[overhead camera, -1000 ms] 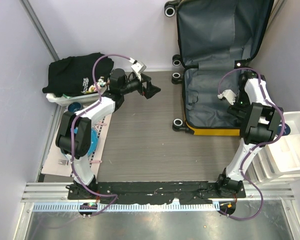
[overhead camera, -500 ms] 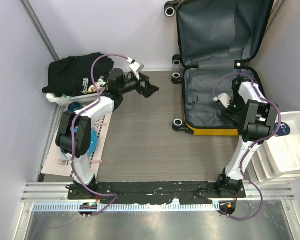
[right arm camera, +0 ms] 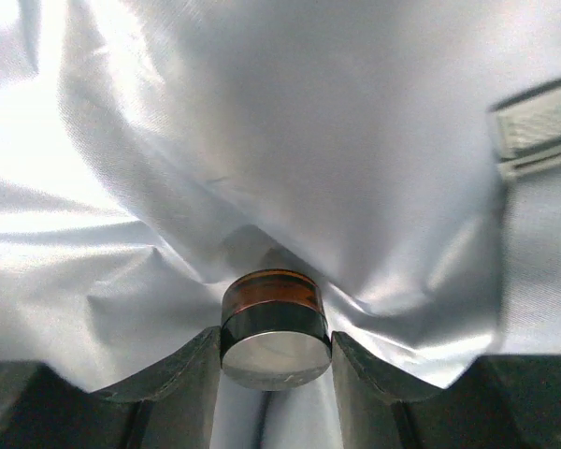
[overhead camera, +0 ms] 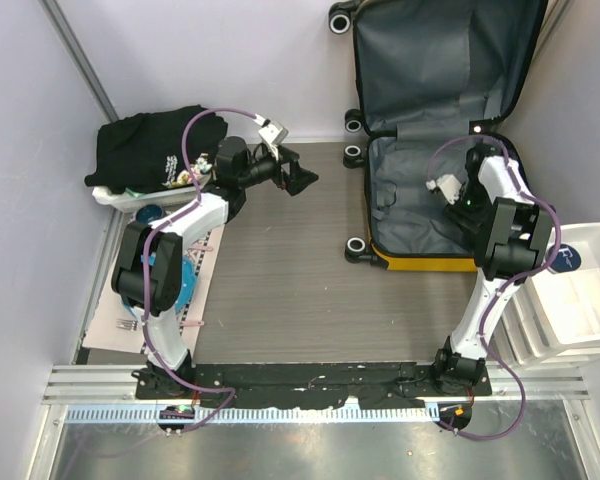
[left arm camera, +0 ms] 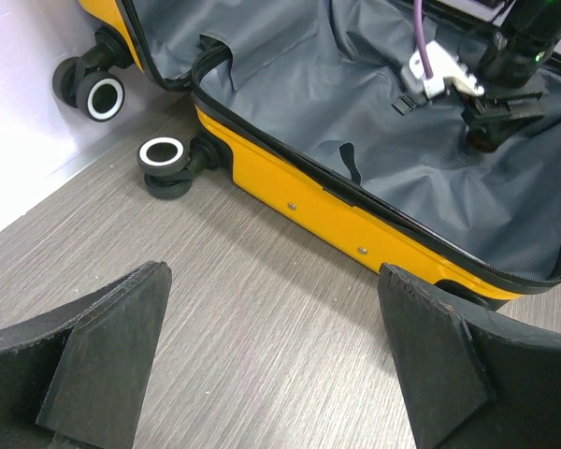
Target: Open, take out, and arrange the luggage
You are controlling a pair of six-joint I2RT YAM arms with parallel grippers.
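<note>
Top view, luggage: The yellow luggage (overhead camera: 425, 262) lies open at the far right of the table (overhead camera: 270, 290), its lid propped upright against the back wall and its grey lining exposed.
Top view, right arm: The right arm (overhead camera: 505, 235) bends down into the lower shell, and its black claw is down at the grey lining.
Top view, left arm: The left claw (overhead camera: 302, 180) hangs over the table's far middle, pointed toward the luggage and well apart from it.
Top view, surroundings: A black garment (overhead camera: 145, 145) is heaped on a white basket (overhead camera: 110, 195) at far left; white drawer bins (overhead camera: 580, 300) stand at right.
Left wrist, left claw: Its fingers (left arm camera: 103, 355) are spread wide above bare table and hold nothing. The yellow shell, the black zip band and two wheels (left arm camera: 161, 154) lie beyond.
Right wrist, right claw: The right claw (right arm camera: 276, 341) has a finger against each side of a small amber jar (right arm camera: 273, 318) with a black lid, gripping it on the crumpled grey lining.
</note>
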